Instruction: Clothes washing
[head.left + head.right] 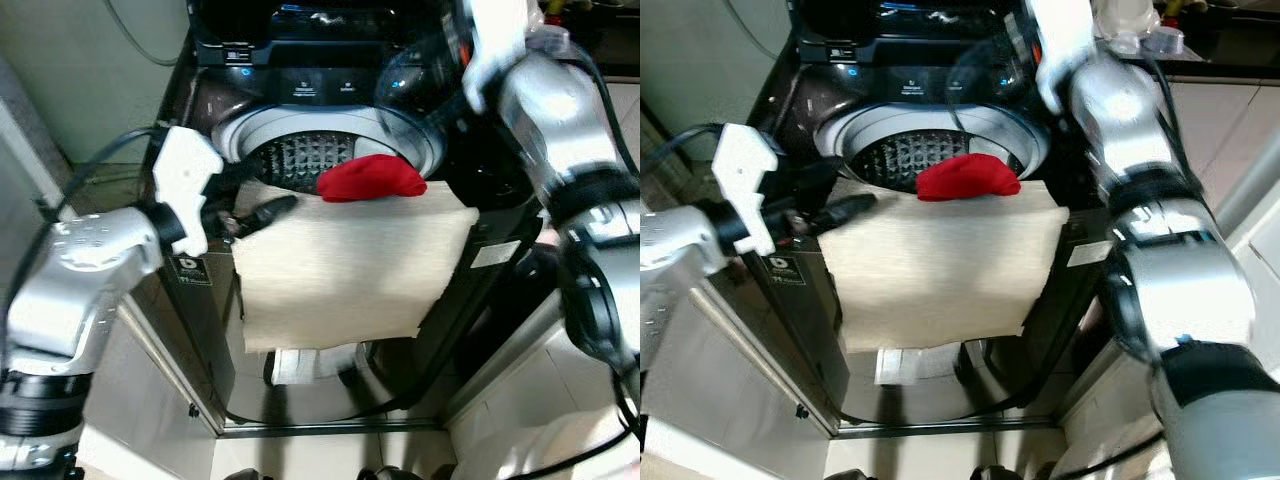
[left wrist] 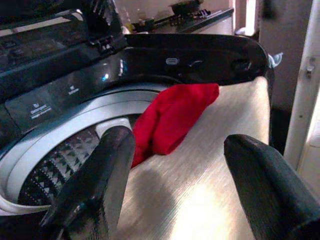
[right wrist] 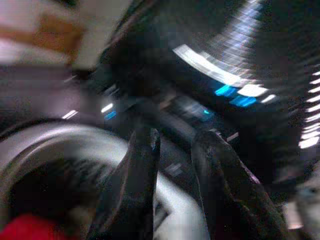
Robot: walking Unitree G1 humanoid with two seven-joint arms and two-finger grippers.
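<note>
While its two black fingers stand spread apart with nothing between them, the left gripper (image 1: 262, 215) hovers at the far left corner of the beige cloth (image 1: 345, 270), fingertips just over the fabric. That cloth is draped over the front rim of the top-loading washing machine (image 1: 300, 95) and hangs down its front panel. A red garment (image 1: 372, 178) lies bunched on the cloth's upper edge, at the lip of the drum (image 1: 305, 155), partly over the opening. Farther out, the right gripper (image 3: 175, 165) is raised near the back of the machine by the control panel (image 1: 320, 85) and the lifted lid; its fingers sit close together with a narrow gap, and the blur leaves it unclear whether they are closed or holding anything. Judging from this, loading is only begun: neither piece is fully inside the drum, both remain to be pushed in, and closing the lid and starting a cycle are still ahead. Small white lettering shows on the control panel and a white sticker (image 1: 188, 270) on the machine's right flank, but none of it is legible; no brand can be read.
</note>
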